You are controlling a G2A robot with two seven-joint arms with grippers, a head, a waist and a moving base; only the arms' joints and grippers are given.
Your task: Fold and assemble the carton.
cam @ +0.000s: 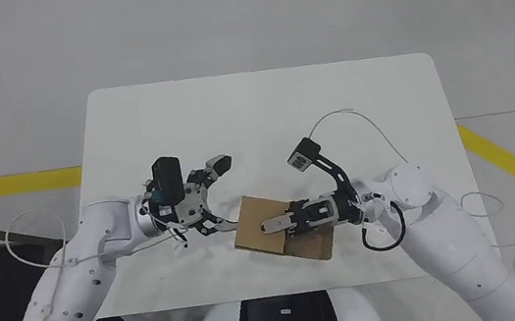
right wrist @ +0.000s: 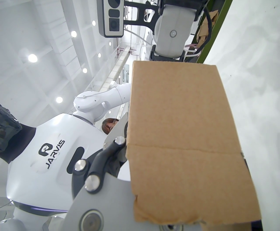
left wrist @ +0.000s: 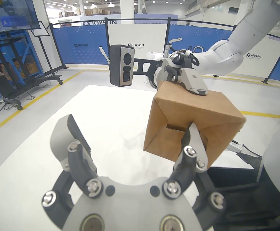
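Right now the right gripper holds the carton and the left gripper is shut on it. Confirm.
Wrong: the left gripper is open, one finger touching the carton's end, the other clear, per the left wrist view. The right gripper does hold it.

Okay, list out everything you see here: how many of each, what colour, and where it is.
carton: one, brown, near the table's robot-side edge, between the two arms
table: one, white, under both arms
floor tape: lines, yellow, on the grey floor either side of the table
partition panels: several, blue, in the room beyond the table
left gripper: one, grey and black, fingers wide open, one finger at the carton's end face
right gripper: one, grey and black, shut on the carton, one finger across its top face
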